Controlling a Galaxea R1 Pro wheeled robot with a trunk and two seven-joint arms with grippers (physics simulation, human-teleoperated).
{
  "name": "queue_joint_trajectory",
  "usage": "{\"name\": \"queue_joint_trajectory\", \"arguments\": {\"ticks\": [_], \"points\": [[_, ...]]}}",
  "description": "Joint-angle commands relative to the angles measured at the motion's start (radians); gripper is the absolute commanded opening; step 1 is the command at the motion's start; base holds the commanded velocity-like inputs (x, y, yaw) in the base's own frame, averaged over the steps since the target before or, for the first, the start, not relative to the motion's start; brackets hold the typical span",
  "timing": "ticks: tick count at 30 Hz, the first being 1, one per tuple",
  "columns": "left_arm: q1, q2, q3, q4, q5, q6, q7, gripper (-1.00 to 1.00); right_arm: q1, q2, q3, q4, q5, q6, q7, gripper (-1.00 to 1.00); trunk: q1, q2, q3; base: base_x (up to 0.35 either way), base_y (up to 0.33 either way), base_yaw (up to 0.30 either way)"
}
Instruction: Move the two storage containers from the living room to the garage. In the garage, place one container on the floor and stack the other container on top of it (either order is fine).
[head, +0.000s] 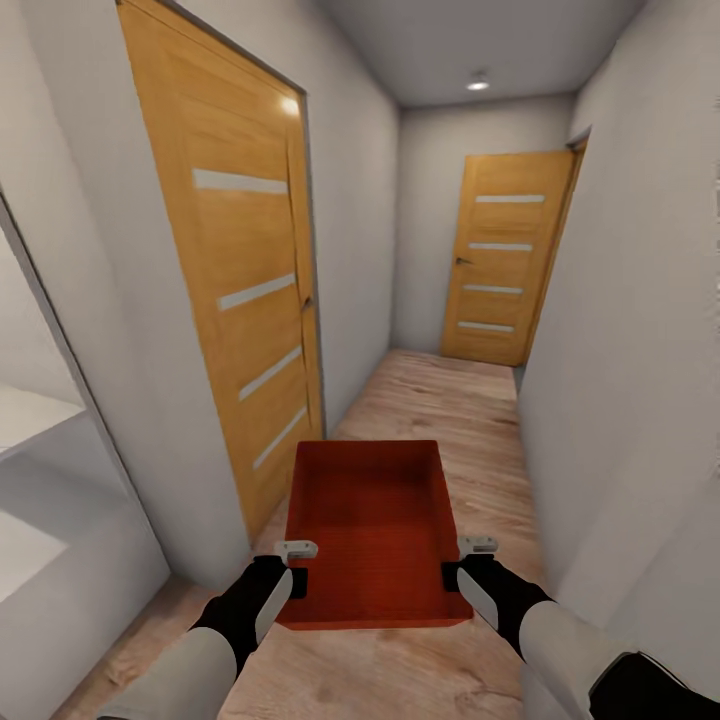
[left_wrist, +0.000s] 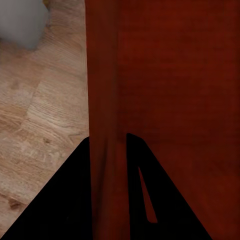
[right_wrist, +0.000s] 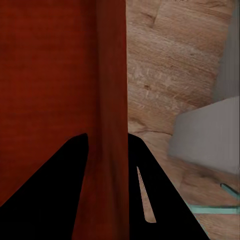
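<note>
One storage container (head: 372, 530) held level above the wood plank floor (head: 450, 400) in a hallway, between both claws. Left gripper (head: 297, 582) pinches its left wall, right gripper (head: 448, 578) pinches its right wall, each wall between black fingers (left_wrist: 70, 200). Two wooden doors (head: 240, 260) beyond container.

A home hallway: narrow grey walls (head: 360, 180), wood plank floor (head: 440, 410), two wooden interior doors (head: 250, 280), ceiling light (head: 478, 84).
</note>
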Motion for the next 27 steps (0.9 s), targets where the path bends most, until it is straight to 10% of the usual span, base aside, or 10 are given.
{"name": "queue_joint_trajectory", "arguments": {"ticks": [1, 27], "points": [[0.0, 0.002, -0.015, 0.05, 0.003, 0.009, 0.014, -1.0, -0.002, -0.001, 0.026, -0.006, -0.015, -0.001, 0.003, -1.0, 0.001, -0.002, -0.002, 0.322, 0.0, -0.244], [0.0, 0.002, -0.015, 0.05, 0.003, 0.009, 0.014, -1.0, -0.002, -0.001, 0.026, -0.006, -0.015, -0.001, 0.003, -1.0, 0.001, -0.002, -0.002, 0.322, 0.0, -0.029]]}}
